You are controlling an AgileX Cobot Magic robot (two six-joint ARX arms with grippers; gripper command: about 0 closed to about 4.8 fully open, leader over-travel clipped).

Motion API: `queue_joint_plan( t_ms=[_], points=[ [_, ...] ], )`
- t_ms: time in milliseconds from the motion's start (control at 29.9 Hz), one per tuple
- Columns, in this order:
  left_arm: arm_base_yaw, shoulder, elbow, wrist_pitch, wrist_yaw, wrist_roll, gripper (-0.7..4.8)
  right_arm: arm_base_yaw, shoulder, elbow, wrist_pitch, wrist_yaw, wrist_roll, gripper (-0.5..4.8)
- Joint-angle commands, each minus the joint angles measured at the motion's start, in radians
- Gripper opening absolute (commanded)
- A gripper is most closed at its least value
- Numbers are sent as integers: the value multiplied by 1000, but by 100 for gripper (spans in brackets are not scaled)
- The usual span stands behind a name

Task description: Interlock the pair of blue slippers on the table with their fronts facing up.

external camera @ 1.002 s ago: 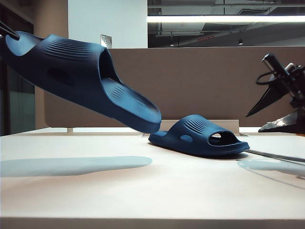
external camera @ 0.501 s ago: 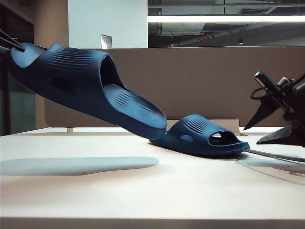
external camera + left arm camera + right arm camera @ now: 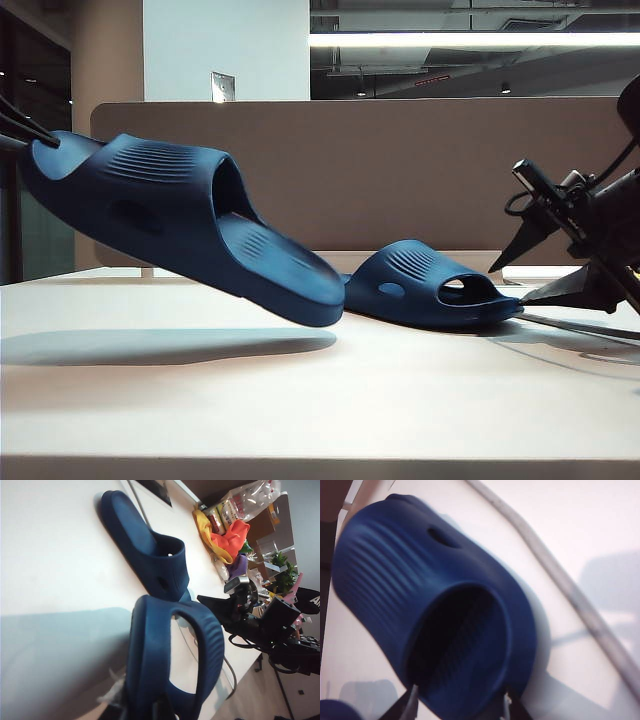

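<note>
One blue slipper aloft at left, its mate flat on the table.

Lifted slipper slanted, long axis running left to right, one end high at the far left edge, the other end dipping low toward the middle, clear of the tabletop, shadow beneath, ribbed strap uppermost. Pinched at the raised end by the left gripper, jaws pressed together on the sole edge. Second slipper lying sole-down right of centre, long axis also left to right, strap up, opening facing right. Just beyond that right end, the right gripper, fingers spread to either side of the sole tip, not clamped. Pale cable on the table beside it. Brown partition behind.
</note>
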Motion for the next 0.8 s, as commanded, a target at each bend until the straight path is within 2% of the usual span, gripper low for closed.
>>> queue_joint_plan(
  t_ms=[33,802],
  points=[
    [1,-4,3,39,12,-13,-5,3,20,18,6,16,28,216],
    [1,-4,3,69,5,-13,-5,13,29,24,-15,81,29,215]
  ],
)
